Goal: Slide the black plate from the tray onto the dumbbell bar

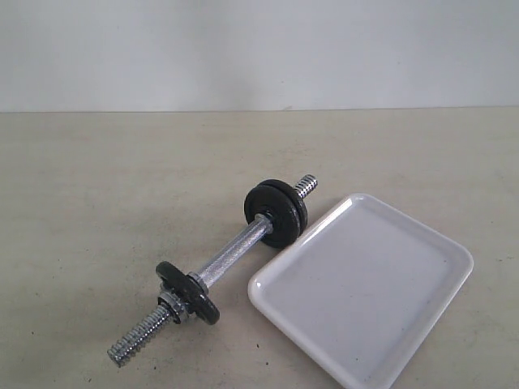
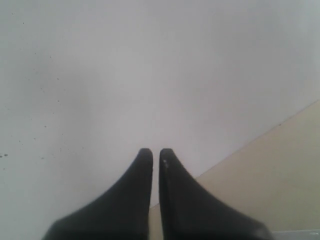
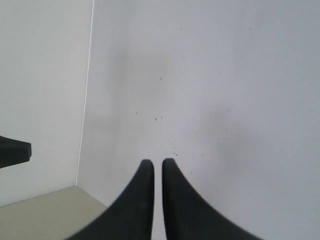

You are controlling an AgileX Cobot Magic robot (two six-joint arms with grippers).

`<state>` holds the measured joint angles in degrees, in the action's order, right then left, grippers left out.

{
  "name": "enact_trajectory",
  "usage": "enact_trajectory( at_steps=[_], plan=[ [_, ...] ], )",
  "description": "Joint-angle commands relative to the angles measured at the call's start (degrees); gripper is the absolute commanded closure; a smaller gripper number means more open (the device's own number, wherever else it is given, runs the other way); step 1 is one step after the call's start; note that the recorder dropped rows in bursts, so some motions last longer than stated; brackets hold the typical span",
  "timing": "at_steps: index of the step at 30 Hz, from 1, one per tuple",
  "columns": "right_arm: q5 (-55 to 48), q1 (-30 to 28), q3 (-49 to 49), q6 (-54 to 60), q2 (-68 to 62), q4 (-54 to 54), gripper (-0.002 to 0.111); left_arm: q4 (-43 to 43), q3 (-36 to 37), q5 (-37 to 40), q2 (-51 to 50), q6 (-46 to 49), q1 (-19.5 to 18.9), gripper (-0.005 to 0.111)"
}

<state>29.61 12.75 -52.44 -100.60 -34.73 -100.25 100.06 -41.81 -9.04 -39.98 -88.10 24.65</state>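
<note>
- Plate (image 1: 297, 217), the small round matte-black weight disc, sits on the far end of the short chrome threaded dumbbell bar (image 1: 231, 253), pressed against a lookalike black disc (image 1: 266, 212)
- glossy white rectangular tray (image 1: 365, 284) lies just beside that end, on the beige table (image 1: 97, 203)
- left gripper (image 2: 156, 152) and right gripper (image 3: 157, 162): jaws clenched with nothing in them, both facing a white wall (image 3: 225, 75)

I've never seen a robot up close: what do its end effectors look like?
Both the left end effector and the right end effector have two smooth matte-black fingers, broad at the base and curving to slim rounded tips. No cables or markings show; the arms themselves are out of view.
</note>
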Motion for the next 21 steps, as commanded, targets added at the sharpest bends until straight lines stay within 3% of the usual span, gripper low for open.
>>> enact_trajectory(
  at_steps=[1,21],
  plan=[
    [-0.5,-0.2,-0.3,1.4,4.2,0.3,0.104,-0.1,2.7,1.5,5.6,0.4,-0.1,0.102],
    [-0.5,-0.2,-0.3,3.1,21.9,0.3,0.104,-0.1,15.4,-1.5,25.7,-0.9,-0.1,0.102]
  ],
)
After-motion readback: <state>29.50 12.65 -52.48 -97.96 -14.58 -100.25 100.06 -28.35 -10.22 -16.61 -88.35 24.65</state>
